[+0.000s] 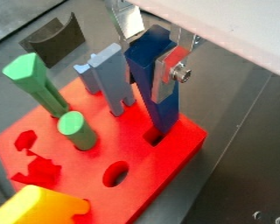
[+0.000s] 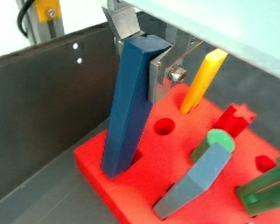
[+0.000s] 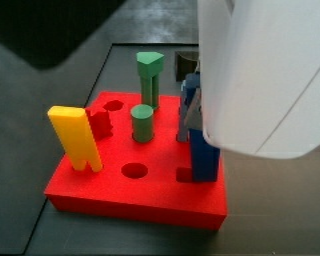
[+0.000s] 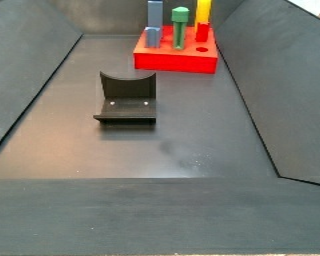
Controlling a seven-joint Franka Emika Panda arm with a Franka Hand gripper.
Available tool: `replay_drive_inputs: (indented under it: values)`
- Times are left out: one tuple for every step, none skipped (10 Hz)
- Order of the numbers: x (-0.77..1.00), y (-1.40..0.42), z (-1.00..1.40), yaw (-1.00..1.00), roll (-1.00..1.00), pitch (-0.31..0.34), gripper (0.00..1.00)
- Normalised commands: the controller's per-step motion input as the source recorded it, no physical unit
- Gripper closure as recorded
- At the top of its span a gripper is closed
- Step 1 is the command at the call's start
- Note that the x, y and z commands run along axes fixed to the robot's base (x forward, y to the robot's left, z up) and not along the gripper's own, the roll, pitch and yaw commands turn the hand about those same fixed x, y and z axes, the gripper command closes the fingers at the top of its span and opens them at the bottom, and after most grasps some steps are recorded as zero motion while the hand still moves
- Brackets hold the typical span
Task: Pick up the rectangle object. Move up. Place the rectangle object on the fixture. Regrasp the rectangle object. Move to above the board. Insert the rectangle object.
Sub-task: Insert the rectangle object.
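The rectangle object, a long dark-blue bar, stands upright with its lower end partly over a hole at a corner of the red board. My gripper is shut on the bar's upper part, with a silver finger flat against one side. The other wrist view shows the same grip on the bar over the board. In a side view the bar is half hidden behind a white blurred bulk. The fixture stands apart from the board on the dark floor.
The board also holds a light-blue block, a tall green peg, a short green peg and a yellow piece. Open holes lie between them. Dark sloping walls ring the floor.
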Motion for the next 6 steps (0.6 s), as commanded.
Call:
replay_drive_inputs:
  values:
    - [0.09, 0.02, 0.11, -0.09, 0.03, 0.5, 1.0]
    - [0.1, 0.0, 0.1, -0.09, 0.01, 0.5, 1.0]
    - [0.15, 0.0, 0.06, -0.11, 0.0, 0.5, 1.0]
    - [0.13, -0.03, 0.0, -0.09, 0.02, 0.47, 1.0]
    - [0.09, -0.08, -0.02, 0.0, 0.05, 0.291, 1.0]
    - [0.08, -0.11, -0.07, 0.0, 0.09, 0.263, 1.0]
